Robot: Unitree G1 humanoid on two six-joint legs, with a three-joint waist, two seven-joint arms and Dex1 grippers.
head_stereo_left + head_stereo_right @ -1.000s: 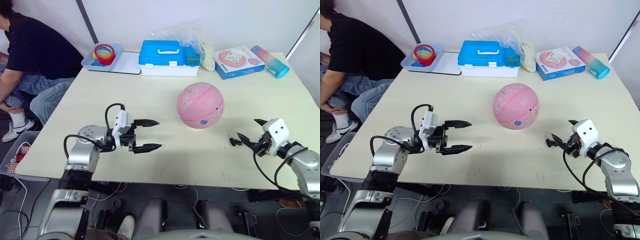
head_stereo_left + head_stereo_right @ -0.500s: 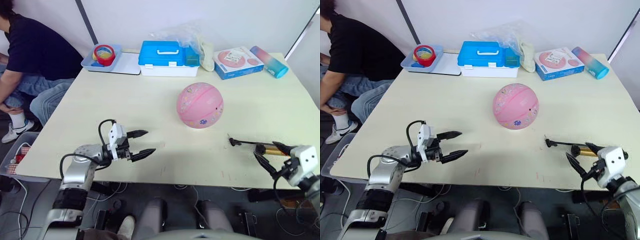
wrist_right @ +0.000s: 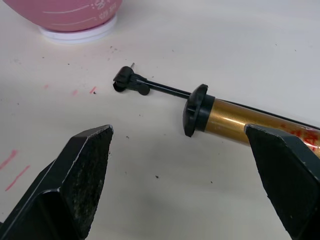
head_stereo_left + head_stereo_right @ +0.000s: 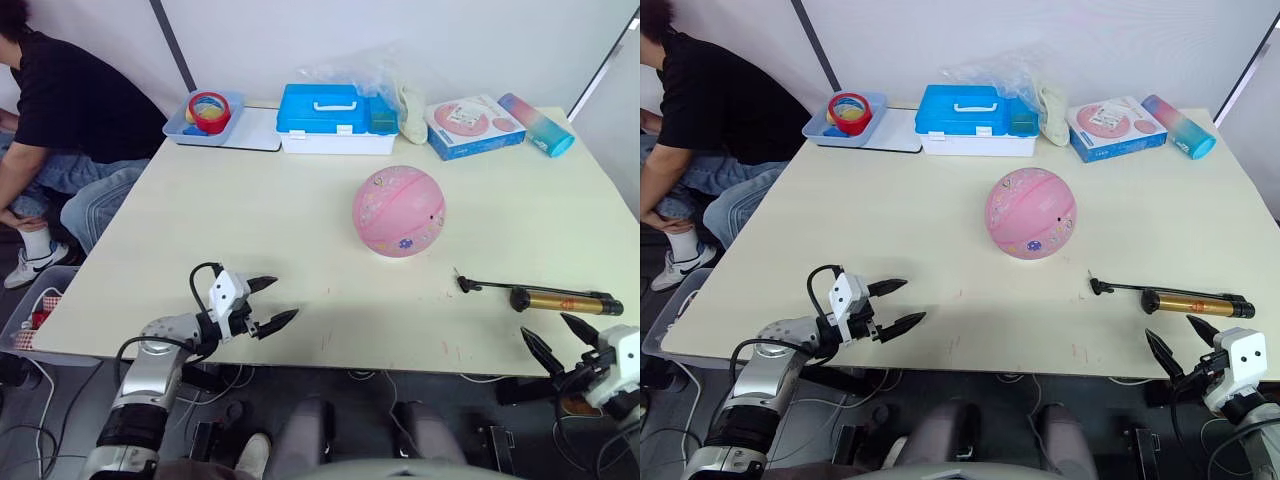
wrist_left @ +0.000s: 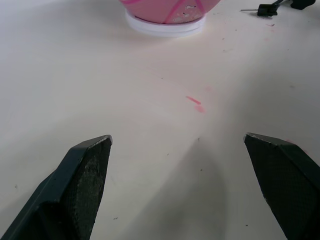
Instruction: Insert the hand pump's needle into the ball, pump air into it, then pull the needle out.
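Ball (image 4: 399,211) sits on a white ring stand (image 5: 164,27) mid-table, nothing stuck in it. Hand pump (image 4: 558,298) lies flat on the table (image 4: 250,200), on the robot's right of the ball and nearer the front edge, apart from it. Its hose runs toward the ball and ends in the black fitting with the needle (image 3: 132,65), which rests on the table short of the ball, not touching.

Right gripper (image 4: 1189,344) hangs just off the table's front edge near the pump, fingers spread wide, holding nothing. Left gripper (image 4: 266,303) is over the front edge well to the ball's left, fingers also spread, empty.

Judgement: no step is in hand; either nothing is started, or the needle is already out and the job done. If starting: right gripper must reach for the pump or hose fitting, pinch it, and aim the needle at the ball's valve; left likely steadies the ball.
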